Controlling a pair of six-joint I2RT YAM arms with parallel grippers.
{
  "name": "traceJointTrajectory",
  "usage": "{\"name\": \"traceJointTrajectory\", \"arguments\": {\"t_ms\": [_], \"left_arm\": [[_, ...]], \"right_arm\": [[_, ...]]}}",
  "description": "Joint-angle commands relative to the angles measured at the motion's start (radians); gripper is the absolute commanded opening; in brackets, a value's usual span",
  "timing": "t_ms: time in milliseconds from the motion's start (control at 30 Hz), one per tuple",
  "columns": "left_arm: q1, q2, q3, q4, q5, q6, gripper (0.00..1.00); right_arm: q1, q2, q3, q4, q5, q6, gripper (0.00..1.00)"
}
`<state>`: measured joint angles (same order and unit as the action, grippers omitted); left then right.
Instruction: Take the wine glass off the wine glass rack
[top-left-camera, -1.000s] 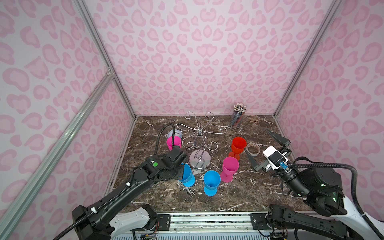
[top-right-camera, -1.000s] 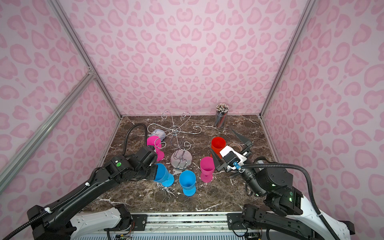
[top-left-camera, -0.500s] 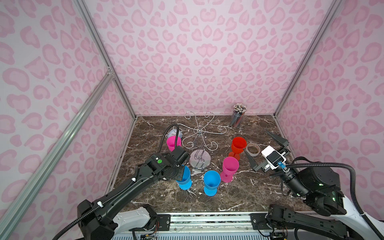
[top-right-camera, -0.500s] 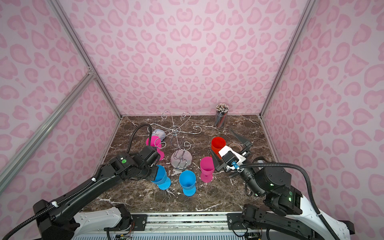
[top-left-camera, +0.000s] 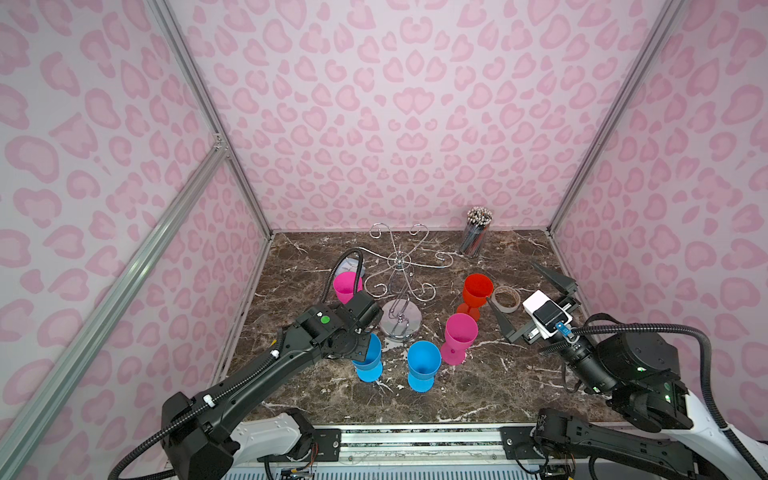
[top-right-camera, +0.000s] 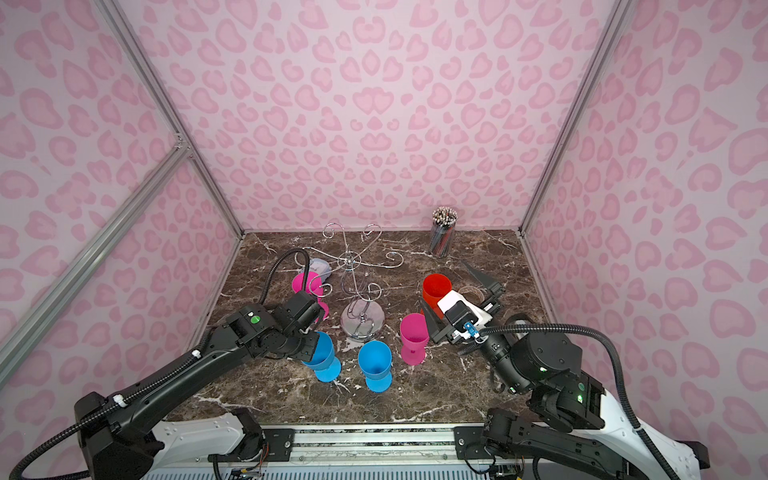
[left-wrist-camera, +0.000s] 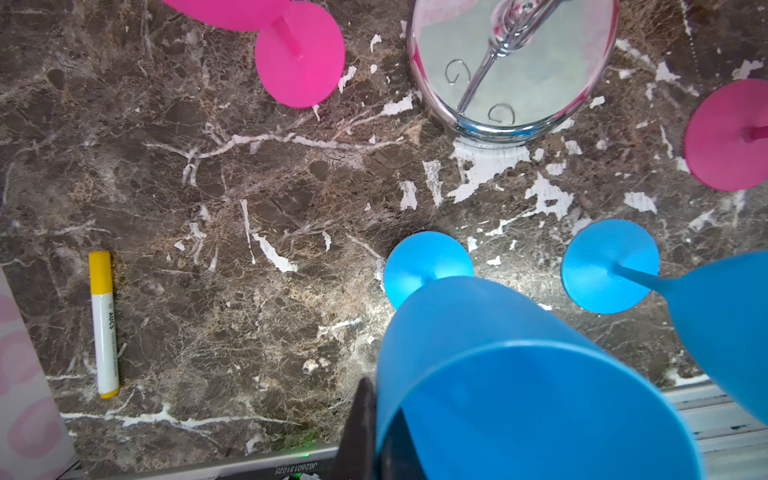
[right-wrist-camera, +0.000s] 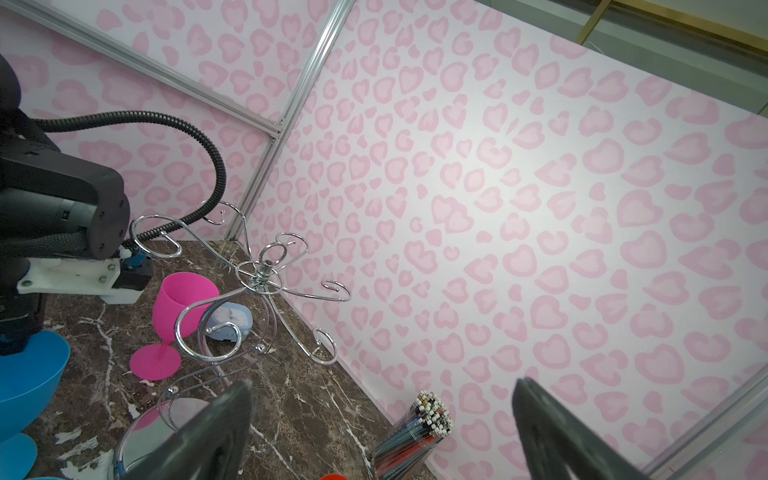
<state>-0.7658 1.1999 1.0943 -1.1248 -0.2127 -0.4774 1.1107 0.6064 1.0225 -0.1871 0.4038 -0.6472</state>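
blue wine glass (top-left-camera: 374, 354) in left gripper (left-wrist-camera: 375, 432), near upright, mouth up

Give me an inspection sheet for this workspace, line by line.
Surface: marble table, white chips by the rack base.
Job's things: rack upright, arms bare; blue glass gripped at its rim.
Clutter: second blue glass, back pink glass, front pink glass, red glass, pencil cup, tape roll, marker, clock.
Grippers: left gripper shut on blue glass; right gripper open, empty.
Cables: black conduits on both arms; left one arches near a rack arm.
Surroundings: pink heart-print walls, aluminium frame.
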Motion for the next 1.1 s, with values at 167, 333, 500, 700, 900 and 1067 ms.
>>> {"name": "traceJointTrajectory", "arguments": {"t_ms": [167, 333, 500, 700, 900, 1067], "left_arm": [[0.002, 0.010, -0.001, 0.010, 0.013, 0.011, 0.06], [0.003, 0.007, 0.000, 0.010, 0.015, 0.011, 0.12], [0.004, 0.012, -0.002, 0.012, 0.022, 0.011, 0.13], [0.004, -0.005, 0.008, 0.007, 0.023, 0.004, 0.25], [0.010, -0.071, 0.038, -0.001, 0.020, -0.019, 0.53], [0.013, -0.165, 0.088, 0.009, -0.006, -0.025, 0.61]], "right_arm": [[0.001, -0.004, -0.007, -0.005, 0.012, 0.015, 0.99], [0.001, -0.004, -0.009, -0.005, 0.012, 0.019, 0.99], [0.000, -0.005, -0.010, -0.006, 0.011, 0.021, 0.99], [0.001, -0.007, -0.007, -0.008, 0.012, 0.019, 0.99], [0.000, -0.004, -0.006, -0.005, 0.013, 0.016, 0.99], [0.001, -0.002, -0.004, -0.002, 0.013, 0.014, 0.99]]}}
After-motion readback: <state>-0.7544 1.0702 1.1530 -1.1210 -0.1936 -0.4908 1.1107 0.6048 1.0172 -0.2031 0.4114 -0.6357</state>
